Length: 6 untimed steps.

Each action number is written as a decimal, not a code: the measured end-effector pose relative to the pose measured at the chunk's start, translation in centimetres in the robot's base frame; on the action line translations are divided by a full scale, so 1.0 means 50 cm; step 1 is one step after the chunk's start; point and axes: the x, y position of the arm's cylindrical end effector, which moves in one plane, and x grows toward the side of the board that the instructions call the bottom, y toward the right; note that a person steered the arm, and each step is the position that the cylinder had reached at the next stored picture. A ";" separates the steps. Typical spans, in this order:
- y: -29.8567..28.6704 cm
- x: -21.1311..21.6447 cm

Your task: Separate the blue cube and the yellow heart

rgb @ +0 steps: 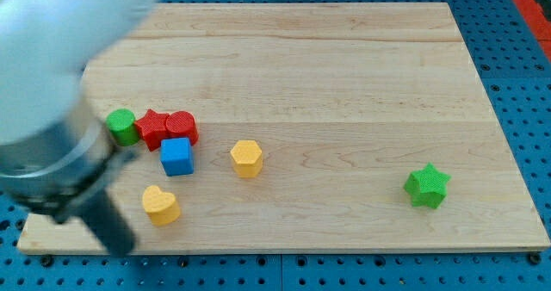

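The blue cube sits on the wooden board at the view's left, just below two red blocks. The yellow heart lies below it and slightly to the left, with a small gap between them. My arm is a large blurred shape covering the view's left edge. The dark rod runs down from it, and my tip seems to be near the board's bottom left corner, left of and below the yellow heart. It touches neither block.
A green cylinder, a red star and a red round block stand in a tight row above the blue cube. A yellow hexagon is to the cube's right. A green star sits at the right.
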 end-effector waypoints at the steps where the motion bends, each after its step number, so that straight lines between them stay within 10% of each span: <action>1: 0.075 -0.033; 6: 0.134 -0.211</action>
